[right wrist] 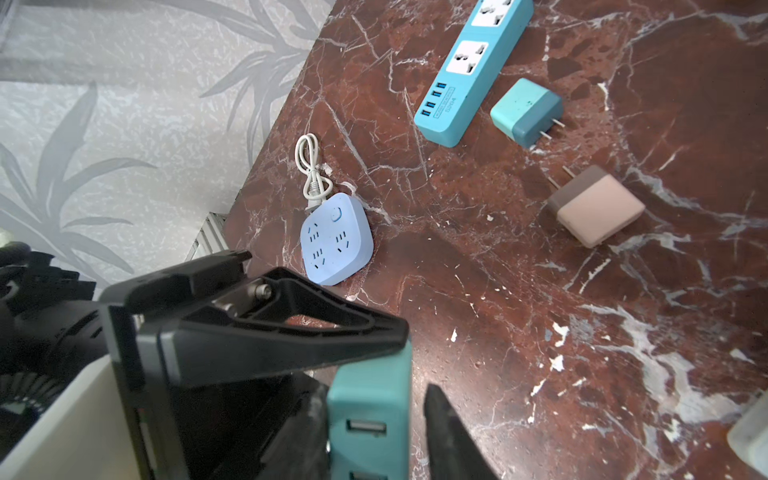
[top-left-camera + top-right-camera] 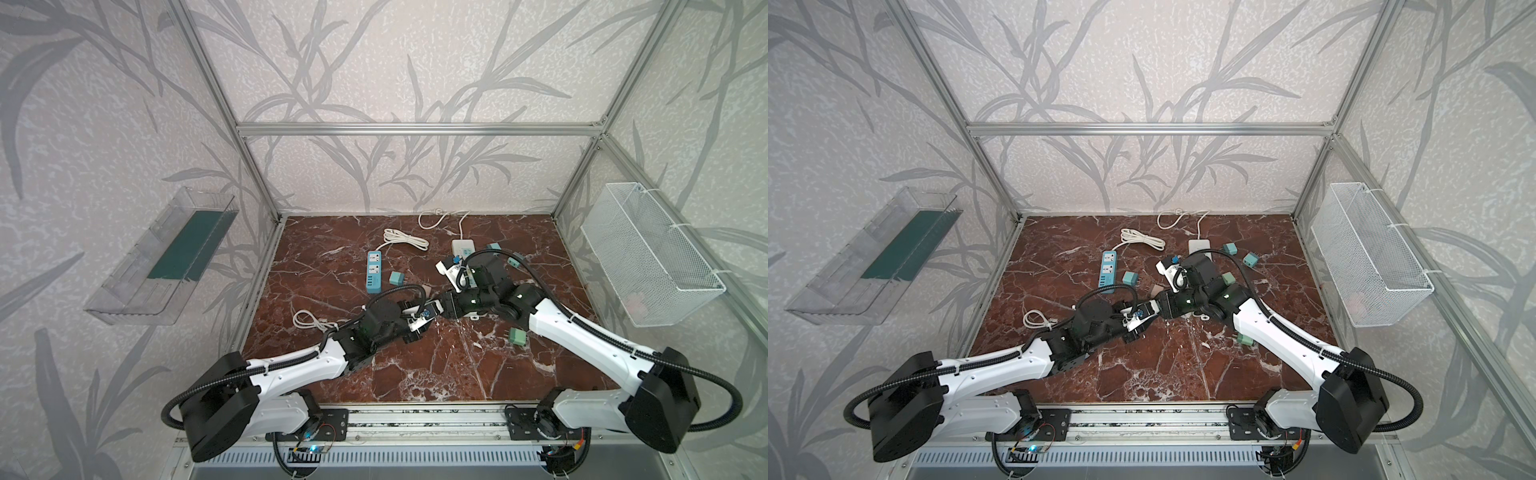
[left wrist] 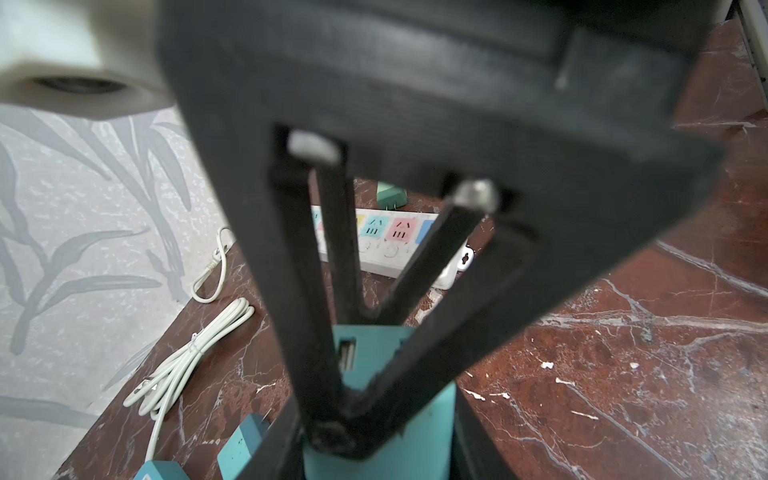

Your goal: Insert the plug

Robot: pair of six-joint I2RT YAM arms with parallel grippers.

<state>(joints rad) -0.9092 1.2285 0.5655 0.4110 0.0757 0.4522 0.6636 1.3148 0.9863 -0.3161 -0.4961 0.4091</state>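
L hand (image 3: 378,449) pinches teal USB charger (image 1: 370,399) near blue power strip (image 1: 469,70); R hand (image 1: 374,436) spread round same charger, 1 finger clear.

Teal charger (image 1: 370,386) between black jaws, marble tabletop (image 1: 540,291) beyond.

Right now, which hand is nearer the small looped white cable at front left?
Left. The left hand lies right of the looped white cable; the right hand reaches in from farther right.
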